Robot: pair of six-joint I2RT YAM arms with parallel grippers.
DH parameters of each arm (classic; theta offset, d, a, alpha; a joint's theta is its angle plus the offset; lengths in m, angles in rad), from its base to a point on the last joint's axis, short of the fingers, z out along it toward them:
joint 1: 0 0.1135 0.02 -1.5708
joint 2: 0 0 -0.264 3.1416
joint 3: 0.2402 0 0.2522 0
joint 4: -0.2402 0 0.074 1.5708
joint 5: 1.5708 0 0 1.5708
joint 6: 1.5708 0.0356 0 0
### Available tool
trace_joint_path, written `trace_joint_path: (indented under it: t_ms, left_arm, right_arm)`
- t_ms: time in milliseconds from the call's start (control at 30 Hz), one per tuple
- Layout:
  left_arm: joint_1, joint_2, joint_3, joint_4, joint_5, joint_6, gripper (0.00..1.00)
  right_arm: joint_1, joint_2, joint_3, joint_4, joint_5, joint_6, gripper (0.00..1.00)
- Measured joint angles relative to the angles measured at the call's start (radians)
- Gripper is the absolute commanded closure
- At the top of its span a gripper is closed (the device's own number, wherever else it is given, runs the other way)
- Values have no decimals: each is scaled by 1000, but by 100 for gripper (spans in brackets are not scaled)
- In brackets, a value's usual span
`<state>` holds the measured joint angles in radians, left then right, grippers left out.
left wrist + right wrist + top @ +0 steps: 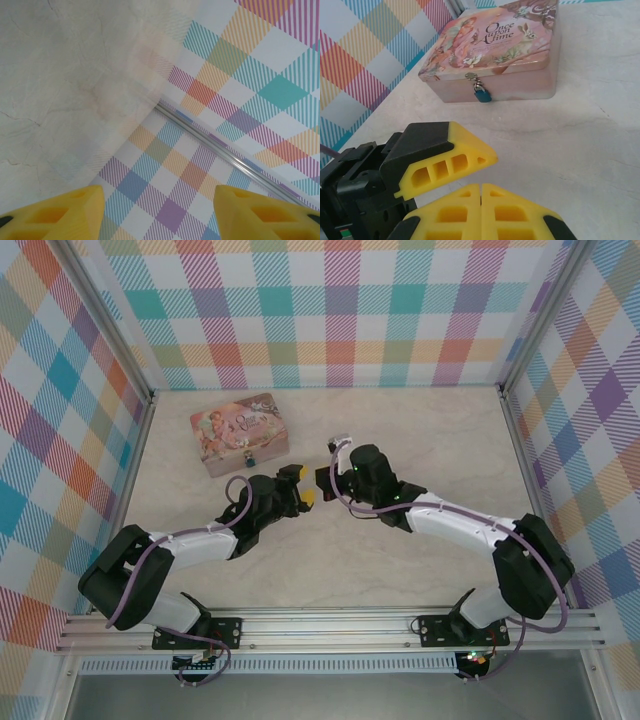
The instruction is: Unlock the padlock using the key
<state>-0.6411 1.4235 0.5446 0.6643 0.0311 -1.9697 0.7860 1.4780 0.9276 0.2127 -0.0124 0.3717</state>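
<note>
**Spotter:** Where is the padlock sitting for you?

**Operator:** I am seeing the padlock (482, 95) hanging from the clasp (471, 76) on the front wall of the pink tin (495, 40), its blue body lying against that wall. The tin is resting on the table (420, 430), left of centre toward the back. Both arms are meeting near its front right corner.

**Spotter:** And the end effectors?

**Operator:** My right end effector (481, 200) is clenched, its yellow pads pressing flat together. I am not making out the key anywhere. A sliver that thin might be pinched in that seam, but I cannot tell. My left end effector (159, 195) is standing released, with nothing between its fingers. Its camera is facing the checked wall (240, 75), not the tin.

**Spotter:** So what are you planning?

**Operator:** I am judging this as a handover from my right end effector to my left. First I am wanting proof that the key is in hand, and which way its blade is pointing. Then I would be closing the left end effector at the right one's fingertips to take whatever it holds. The padlock is dangling and will likely swing at any push. The keyhole is too small to see, so I am favouring a slow approach, lined up with the body before pressing.

**Spotter:** Risks?

**Operator:** The two end effectors are sitting very close together, so I am minding a collision.
</note>
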Motion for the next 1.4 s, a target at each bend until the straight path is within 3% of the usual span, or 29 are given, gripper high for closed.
trace_joint_path:
  t_ms: [367, 867, 1400]
  left_arm:
    - [0, 0, 0, 20, 1, 0, 48]
    - [-3, 0, 0, 21, -3, 0, 66]
    - [-5, 0, 0, 20, -19, 0, 77]
  right_arm:
    - [24, 53, 0, 35, -8, 34, 100]
    - [27, 53, 2, 40, -7, 40, 100]
    - [27, 15, -26, 42, 1, 55, 100]
